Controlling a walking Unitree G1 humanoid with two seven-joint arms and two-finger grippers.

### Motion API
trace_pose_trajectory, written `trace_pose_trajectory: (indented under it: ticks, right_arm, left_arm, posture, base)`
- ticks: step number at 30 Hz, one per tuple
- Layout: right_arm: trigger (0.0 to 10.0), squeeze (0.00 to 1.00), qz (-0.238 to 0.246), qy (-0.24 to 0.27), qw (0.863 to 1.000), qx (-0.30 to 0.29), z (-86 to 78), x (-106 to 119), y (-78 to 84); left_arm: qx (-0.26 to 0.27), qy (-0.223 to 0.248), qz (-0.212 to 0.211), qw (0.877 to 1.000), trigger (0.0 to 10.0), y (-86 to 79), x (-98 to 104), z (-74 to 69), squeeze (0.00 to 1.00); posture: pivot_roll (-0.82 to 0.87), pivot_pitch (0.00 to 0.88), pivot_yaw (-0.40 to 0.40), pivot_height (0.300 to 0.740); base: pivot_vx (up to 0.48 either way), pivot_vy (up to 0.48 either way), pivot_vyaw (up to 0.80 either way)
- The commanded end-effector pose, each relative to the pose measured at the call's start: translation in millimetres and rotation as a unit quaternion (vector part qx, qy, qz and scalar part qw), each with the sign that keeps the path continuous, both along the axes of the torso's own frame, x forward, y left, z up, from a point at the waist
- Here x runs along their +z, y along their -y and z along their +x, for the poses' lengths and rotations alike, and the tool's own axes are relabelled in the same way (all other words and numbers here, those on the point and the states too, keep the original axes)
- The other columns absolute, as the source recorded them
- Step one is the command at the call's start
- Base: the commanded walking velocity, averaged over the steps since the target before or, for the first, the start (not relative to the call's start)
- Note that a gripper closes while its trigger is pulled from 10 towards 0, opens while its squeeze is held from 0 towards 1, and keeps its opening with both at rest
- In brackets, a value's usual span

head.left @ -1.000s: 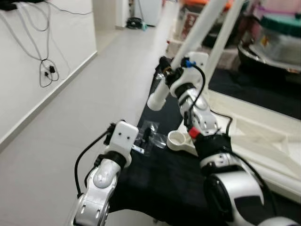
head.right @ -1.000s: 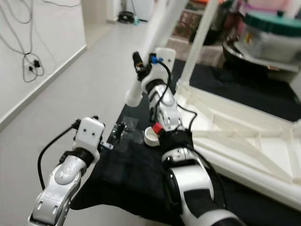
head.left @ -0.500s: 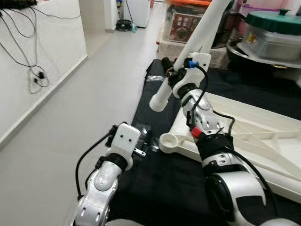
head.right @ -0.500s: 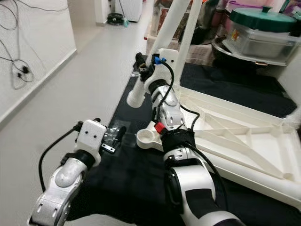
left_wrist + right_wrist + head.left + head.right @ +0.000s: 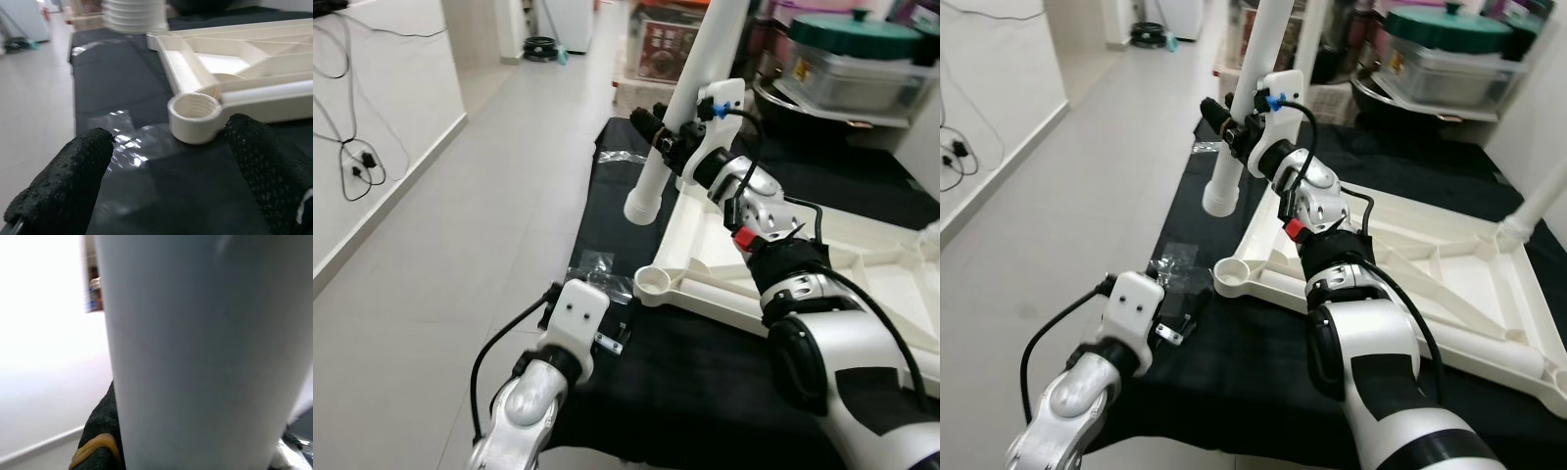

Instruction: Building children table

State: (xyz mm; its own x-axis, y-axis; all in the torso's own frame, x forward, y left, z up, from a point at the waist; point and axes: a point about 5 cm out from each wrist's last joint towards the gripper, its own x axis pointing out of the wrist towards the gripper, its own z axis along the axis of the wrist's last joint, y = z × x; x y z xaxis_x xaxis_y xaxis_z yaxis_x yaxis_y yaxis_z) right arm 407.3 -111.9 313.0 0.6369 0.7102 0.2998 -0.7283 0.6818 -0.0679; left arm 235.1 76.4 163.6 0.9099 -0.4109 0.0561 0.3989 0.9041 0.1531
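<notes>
The right gripper's (image 5: 658, 137) jaws are clenched around a white table leg (image 5: 677, 116), held above the black mat (image 5: 685, 382). The left gripper (image 5: 166, 161) hangs released near the upturned tabletop's (image 5: 1430, 284) threaded corner socket (image 5: 653, 283). Fitting is underway; next, the leg's end likely needs lowering squarely into that socket.

White leg (image 5: 677, 117); cream tabletop (image 5: 1400, 259); black cloth (image 5: 1253, 362)

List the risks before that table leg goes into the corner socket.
1. The right gripper holds the leg tilted, its lower end above and off to the side of the socket, so it may go in crooked.
2. Nothing pins the upturned tabletop on the black cloth, so a push may slide it.
3. The left gripper, jaws open, sits near the socket and may be struck.
</notes>
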Motion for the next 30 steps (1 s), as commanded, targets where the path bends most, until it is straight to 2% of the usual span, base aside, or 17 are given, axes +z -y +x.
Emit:
trace_pose_trajectory:
  ticks: [1, 4, 5, 6, 8, 10, 12, 15, 16, 17, 23, 30]
  right_arm:
    - [10.0, 0.00, -0.005, -0.010, 1.000, 0.028, -0.5, 0.0, 7.3]
    - [10.0, 0.00, -0.033, -0.004, 0.999, 0.039, -1.5, -3.9, 13.1]
    - [10.0, 0.00, -0.028, -0.010, 1.000, 0.004, 1.4, -4.9, 15.5]
    - [10.0, 0.00, -0.028, -0.010, 1.000, 0.004, 1.4, -4.9, 15.5]
    - [10.0, 0.00, -0.010, -0.023, 0.999, -0.046, 5.9, -5.7, 19.0]
    - [10.0, 0.00, -0.001, -0.030, 0.998, -0.055, 7.1, -5.8, 20.3]
    - [10.0, 0.00, 0.049, -0.021, 0.994, -0.100, 8.9, 0.1, 25.9]
    - [10.0, 0.00, 0.067, -0.014, 0.991, -0.117, 9.2, 2.7, 27.8]
    - [10.0, 0.00, 0.078, -0.018, 0.988, -0.133, 9.9, 2.5, 28.9]
    - [10.0, 0.00, 0.081, -0.020, 0.987, -0.138, 10.2, 0.5, 28.8]
    - [10.0, 0.00, 0.077, -0.019, 0.988, -0.129, 9.5, -4.6, 23.5]
    - [10.0, 0.00, 0.076, -0.012, 0.988, -0.134, 9.8, -3.7, 17.8]
  left_arm:
    - [-0.021, -0.004, -0.007, 1.000, 10.0, 5.4, 1.3, -7.7, 0.00]
    - [-0.022, -0.003, -0.011, 1.000, 10.0, 7.0, 2.6, -13.1, 0.00]
    - [-0.014, -0.002, -0.013, 1.000, 10.0, 5.8, 3.2, -13.8, 0.00]
    - [-0.014, -0.002, -0.013, 1.000, 10.0, 5.8, 3.2, -13.8, 0.00]
    - [-0.002, 0.000, -0.018, 1.000, 10.0, 3.2, 4.9, -14.1, 0.00]
    - [0.000, -0.001, -0.020, 1.000, 10.0, 2.2, 5.8, -14.3, 0.00]
    - [0.023, 0.023, -0.022, 0.999, 10.0, -2.7, 17.2, -4.6, 0.00]
    - [0.036, 0.035, -0.023, 0.998, 10.0, -5.6, 23.3, 0.4, 0.00]
    - [0.047, 0.047, -0.017, 0.998, 10.0, -8.7, 29.2, 6.3, 0.00]
    - [0.062, 0.061, -0.015, 0.996, 10.0, -12.8, 35.5, 11.2, 0.00]
    - [0.073, 0.089, 0.002, 0.993, 10.0, -19.6, 46.2, 20.0, 0.00]
    - [0.074, 0.088, 0.009, 0.993, 10.0, -20.6, 46.1, 22.8, 0.00]
  posture:
    - [0.08, 0.139, -0.141, 0.740]
    - [0.09, 0.146, -0.141, 0.740]
    - [0.09, 0.152, -0.141, 0.740]
    - [0.09, 0.152, -0.141, 0.740]
    - [0.08, 0.153, -0.132, 0.740]
    - [0.08, 0.153, -0.132, 0.740]
    - [0.08, 0.157, -0.125, 0.740]
    - [0.08, 0.153, -0.123, 0.740]
    - [0.08, 0.152, -0.120, 0.740]
    - [0.08, 0.149, -0.118, 0.740]
    - [0.07, 0.140, -0.119, 0.740]
    - [0.07, 0.144, -0.121, 0.740]
  base:
    - [0.000, 0.000, 0.00]
    - [0.000, 0.000, 0.00]
    - [0.000, 0.000, 0.00]
    - [0.000, 0.000, 0.00]
    - [0.000, 0.000, 0.00]
    - [0.000, 0.000, 0.00]
    - [0.000, 0.000, 0.00]
    - [0.000, 0.000, 0.00]
    - [0.000, 0.000, 0.00]
    - [0.000, 0.000, 0.00]
    - [0.090, 0.000, 0.00]
    - [0.302, 0.000, 0.00]
